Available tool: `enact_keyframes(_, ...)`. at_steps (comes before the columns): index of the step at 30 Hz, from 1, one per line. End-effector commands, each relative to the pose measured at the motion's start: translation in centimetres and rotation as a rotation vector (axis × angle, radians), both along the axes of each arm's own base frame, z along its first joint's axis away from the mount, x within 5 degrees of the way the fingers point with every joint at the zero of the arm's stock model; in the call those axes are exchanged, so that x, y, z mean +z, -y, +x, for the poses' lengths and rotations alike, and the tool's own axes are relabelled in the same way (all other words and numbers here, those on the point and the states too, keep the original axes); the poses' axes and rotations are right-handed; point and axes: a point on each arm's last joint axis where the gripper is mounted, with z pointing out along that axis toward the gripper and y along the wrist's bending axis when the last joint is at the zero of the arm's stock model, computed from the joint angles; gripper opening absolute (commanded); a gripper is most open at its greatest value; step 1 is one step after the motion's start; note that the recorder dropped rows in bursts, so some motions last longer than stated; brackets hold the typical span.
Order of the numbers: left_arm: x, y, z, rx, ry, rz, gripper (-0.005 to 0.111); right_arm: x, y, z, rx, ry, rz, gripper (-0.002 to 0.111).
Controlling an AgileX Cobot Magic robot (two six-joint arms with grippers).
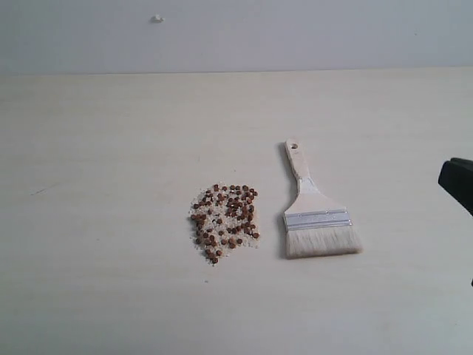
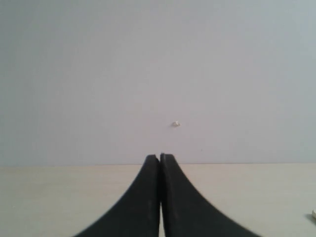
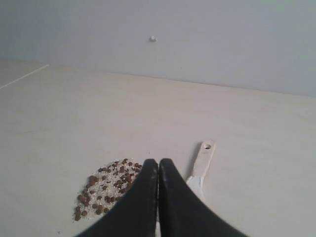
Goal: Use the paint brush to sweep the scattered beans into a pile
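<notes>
- Black, curved rubbery fingers of the left tool (image 2: 159,158) are pressed together tip to tip, clenched on nothing. It hangs over the pale cream worktop (image 2: 59,197) and faces the plain grey-white wall (image 2: 148,59).
- The right tool (image 3: 158,162) has the same black curved fingers. It is likewise clenched, with no gap between the tips and nothing held, and it touches neither the beans nor the brush.
- In the right wrist view, the brush handle and the bean patch show just beyond the right tool's tips, one on either side. The fingers hide the brush's ferrule and bristles in that view.
- In the exterior view, a black piece of the right arm (image 1: 458,181) pokes in at the 3 o'clock edge, well apart from the brush.
- The wide flat paint brush (image 1: 318,219) (image 3: 202,163) has pale cream bristles, a silver metal ferrule and a light wooden handle. It lies flat on the worktop, ungrasped.
- Its handle points to about 12 o'clock, leaning slightly toward 11, with a hole at the far end. Its bristles fan out at 6 o'clock.
- The many small, round, reddish-brown beans (image 1: 225,222) (image 3: 106,190) sit in one loose patch near the middle of the worktop, at 9 o'clock from the brush. They are close beside it but not touching.
- Fine whitish grains (image 1: 201,211) are mixed among the beans and ring the patch.
- A small white speck (image 1: 157,18) (image 2: 176,124) (image 3: 152,38) sticks to the wall, toward 11 o'clock from the beans.
</notes>
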Motion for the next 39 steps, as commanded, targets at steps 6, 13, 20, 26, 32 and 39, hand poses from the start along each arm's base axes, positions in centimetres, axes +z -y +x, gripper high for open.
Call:
enact_keyframes(6, 0.3, 0.0, -0.1, 0.001, 0.019, -0.007, 0.000, -2.7, 0.4, -2.6, 0.063, 0.062, 0.034, 0.000)
enact_keyframes(13, 0.3, 0.0, -0.1, 0.001, 0.019, -0.007, 0.000, -3.0, -0.5, -3.4, 0.176, -0.013, 0.143, 0.000)
enact_keyframes(20, 0.3, 0.0, -0.1, 0.001, 0.019, -0.007, 0.000, -3.0, -0.6, -3.5, 0.189, -0.019, 0.148, 0.000)
enact_keyframes(26, 0.3, 0.0, -0.1, 0.001, 0.019, -0.007, 0.000, -3.0, -0.6, -3.5, 0.189, -0.019, 0.149, 0.000)
enact_keyframes(32, 0.3, 0.0, -0.1, 0.001, 0.019, -0.007, 0.000, -3.0, -0.6, -3.5, 0.189, -0.019, 0.149, 0.000)
enact_keyframes(39, 0.3, 0.0, -0.1, 0.001, 0.019, -0.007, 0.000, -3.0, -0.6, -3.5, 0.189, -0.019, 0.149, 0.000)
